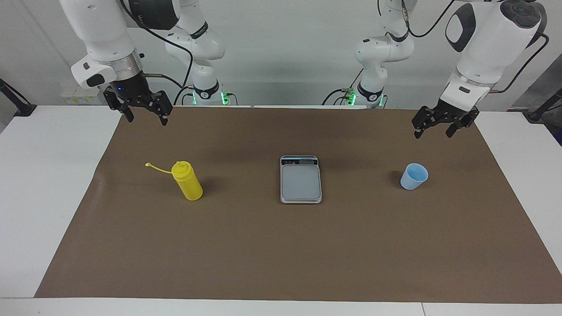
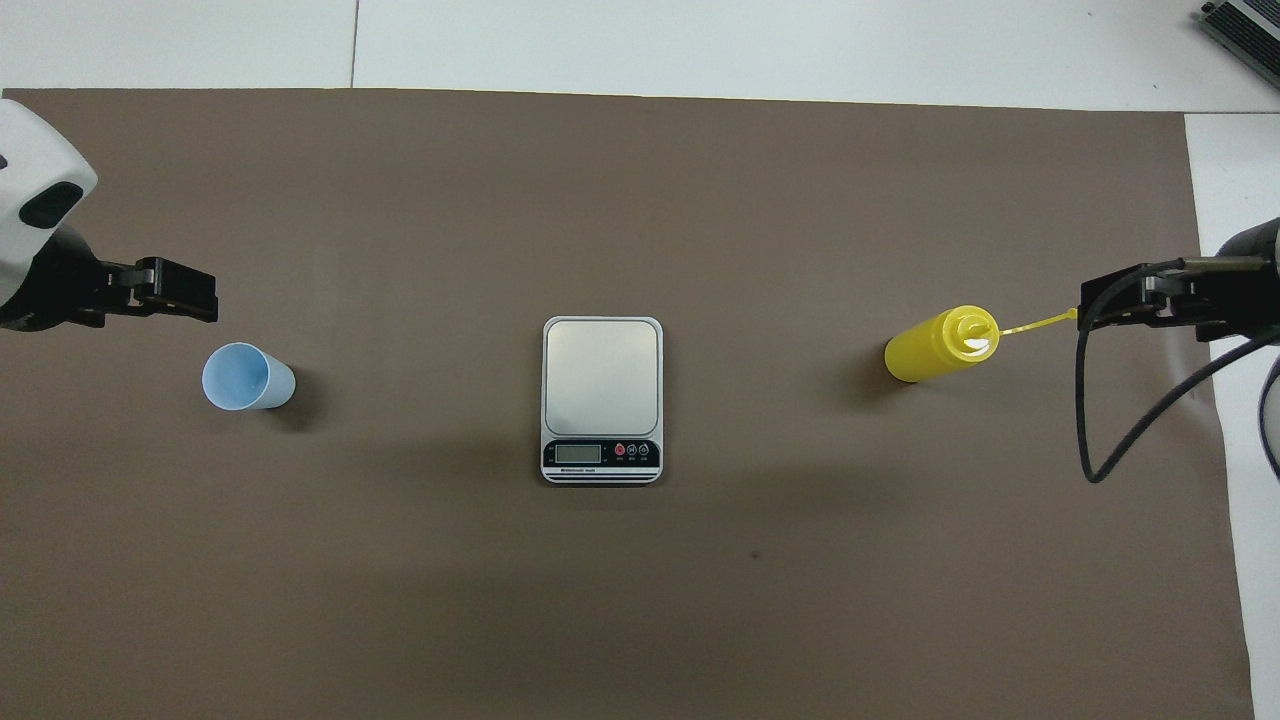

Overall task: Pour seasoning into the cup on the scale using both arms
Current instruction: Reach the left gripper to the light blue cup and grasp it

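The seasoning, a yellow squeeze bottle (image 1: 188, 181) (image 2: 940, 345), stands upright on the brown mat toward the right arm's end, its tethered cap (image 1: 149, 165) hanging off to the side. The silver-grey scale (image 1: 300, 181) (image 2: 602, 375) lies mid-table with a bare plate, display strip on the robots' side. The light-blue cup (image 1: 414, 176) (image 2: 248, 377) stands toward the left arm's end. My right gripper (image 1: 147, 119) (image 2: 1105, 300) hangs open over the mat beside the bottle's cap, holding nothing. Over the mat beside the cup, my left gripper (image 1: 433, 133) (image 2: 195, 293) is open and holds nothing.
A brown mat (image 1: 281, 254) covers most of the white table (image 1: 44, 175), leaving white margins at both ends. A black cable (image 2: 1090, 430) loops down from the right arm. A dark device (image 2: 1245, 35) lies at the table corner farthest from the robots.
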